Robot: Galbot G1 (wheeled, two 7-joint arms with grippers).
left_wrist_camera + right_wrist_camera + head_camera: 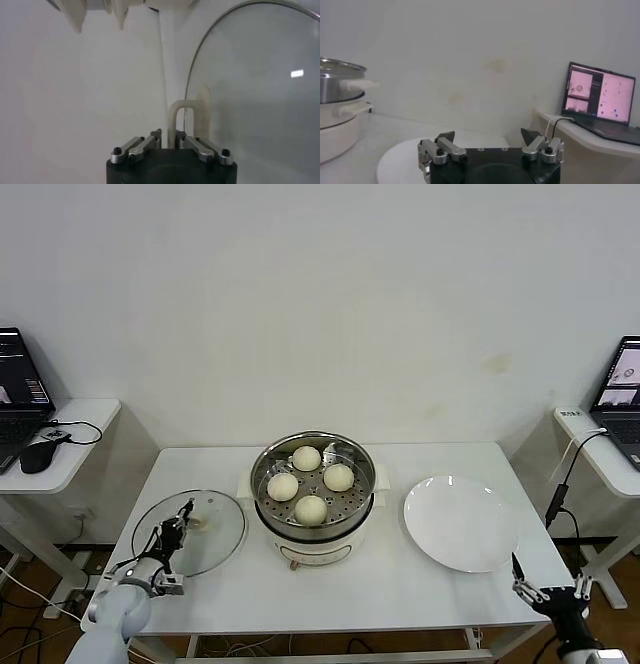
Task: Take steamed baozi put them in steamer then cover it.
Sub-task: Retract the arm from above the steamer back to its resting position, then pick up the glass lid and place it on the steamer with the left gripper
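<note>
Squeezing tight, our left gripper point(168, 142) has its jaws shut on the cream-white handle point(176, 120) of the round clear glass cover with the thin metal rim point(188, 531). In the left wrist view the handle is a smooth little arch that stands up between the two metal fingers point(146, 145), and the glass spreads out wide beyond it.

From the head view, the cover lies flat on the white table point(330, 584), on our left side. The shiny round steel steamer point(312, 476) sits just beside it, toward the middle of the table, on its white pot base. So we think the cover must go up and then sideways toward the middle to land on top. Our left arm is the nearer one for that.

Inside the steamer, on the floor full of little holes, rest four smooth cream-white round baozi point(311, 509), close together.

Our right gripper point(550, 592) waits well above the table's right front corner, jaws wide apart and holding nothing, near the flat round white plate point(460, 522).
</note>
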